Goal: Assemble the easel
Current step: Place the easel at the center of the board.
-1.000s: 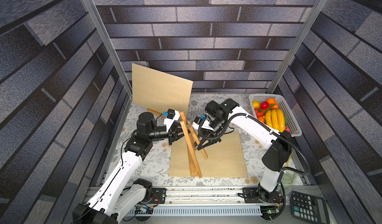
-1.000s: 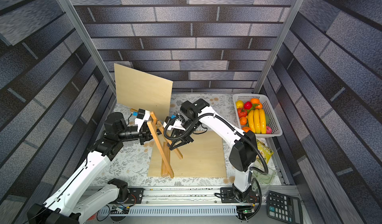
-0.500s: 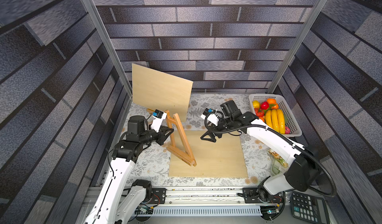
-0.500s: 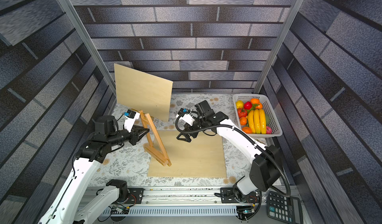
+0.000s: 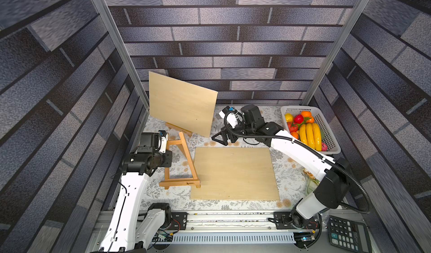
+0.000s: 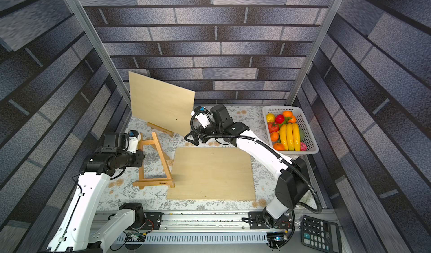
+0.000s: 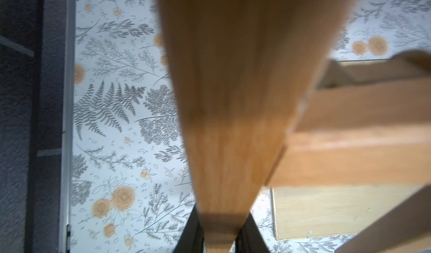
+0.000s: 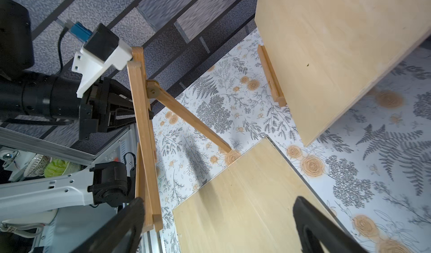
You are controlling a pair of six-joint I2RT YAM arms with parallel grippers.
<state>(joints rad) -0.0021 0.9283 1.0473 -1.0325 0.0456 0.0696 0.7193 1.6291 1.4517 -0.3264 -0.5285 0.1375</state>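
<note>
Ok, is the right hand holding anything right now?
No: in the right wrist view the right hand has its jaws wide apart, with only the flat board showing between them.

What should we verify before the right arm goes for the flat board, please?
1. The left gripper shut on the easel at its top: ok.
2. The right gripper open, empty: ok.
3. The easel's rear leg spread, foot on the table: not yet.
4. The easel's ledge bare: ok.
5. The flat board lying free, nothing on it: ok.
6. The ledge's end clear of the flat board's edge: cannot tell.
</note>
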